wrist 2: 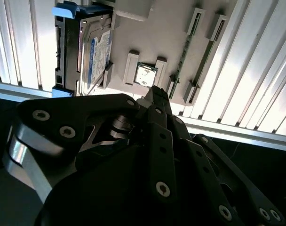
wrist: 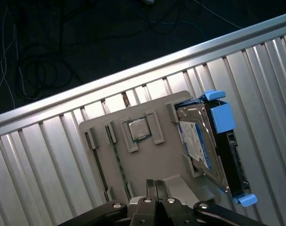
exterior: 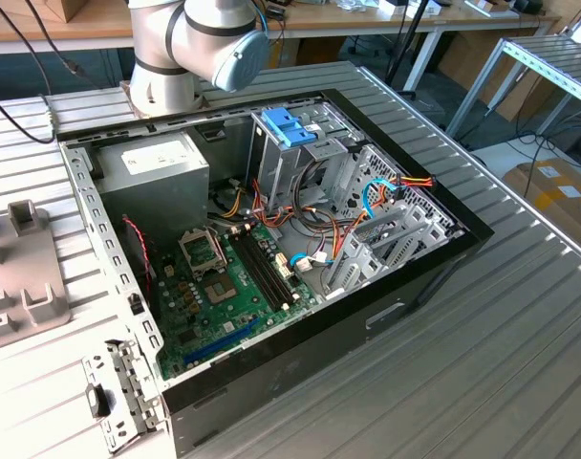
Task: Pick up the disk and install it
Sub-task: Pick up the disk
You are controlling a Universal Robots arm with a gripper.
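Observation:
The disk (wrist: 198, 137) stands on its edge in a slot of a grey holder tray (wrist: 147, 162), its dark body framed by bright blue rails. The second wrist view has the disk (wrist 2: 92, 51) at one end of that same tray (wrist 2: 171, 42). My gripper (wrist: 156, 185) hovers above the tray with its two fingers pressed together and nothing between them. It is off to the side of the disk, not touching it. In the second wrist view the gripper (wrist 2: 156, 92) points near a small square chip (wrist 2: 145, 75).
The open computer case (exterior: 271, 239) lies on the ribbed metal table (exterior: 501, 363), with the motherboard (exterior: 224, 287) and a drive cage with a light-blue clip (exterior: 289, 124). The arm's base (exterior: 166, 67) stands behind it. Memory sticks (wrist 2: 202, 47) sit in the tray. The table edge (wrist: 133, 75) runs close by.

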